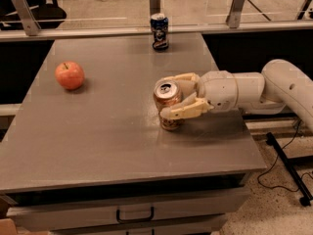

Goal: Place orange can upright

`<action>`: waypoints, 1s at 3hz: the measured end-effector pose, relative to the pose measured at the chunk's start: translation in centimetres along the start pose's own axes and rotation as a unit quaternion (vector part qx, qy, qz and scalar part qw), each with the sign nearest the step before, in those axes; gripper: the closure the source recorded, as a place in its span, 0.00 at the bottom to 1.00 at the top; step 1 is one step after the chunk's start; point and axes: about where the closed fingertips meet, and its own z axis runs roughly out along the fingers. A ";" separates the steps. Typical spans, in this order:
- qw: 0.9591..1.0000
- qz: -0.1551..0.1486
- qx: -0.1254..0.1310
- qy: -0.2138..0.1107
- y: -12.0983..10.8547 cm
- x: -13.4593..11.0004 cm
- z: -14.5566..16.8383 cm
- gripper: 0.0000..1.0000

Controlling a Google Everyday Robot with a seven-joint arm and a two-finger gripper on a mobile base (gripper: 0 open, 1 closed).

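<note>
The gripper [166, 97] reached in over the worktop's [98, 141] right edge, its fingers [188, 110] open around the upright orange can [167, 88]. Open surface lay toward the front edge.

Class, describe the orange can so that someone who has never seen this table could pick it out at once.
On the grey table, look right of centre, where the robot's hand reaches in. The orange can stands upright, between that hand's open fingers. It is shiny copper-orange with a silver top, unlike the dark blue can at the far edge and the red apple.
</note>
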 end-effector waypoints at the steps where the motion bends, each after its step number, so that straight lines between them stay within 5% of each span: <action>1: 1.000 0.002 -0.004 0.010 0.3 0.5 -0.4 0.00; 3: 0.996 -0.017 0.037 0.081 -0.4 -1.3 -6.7 0.00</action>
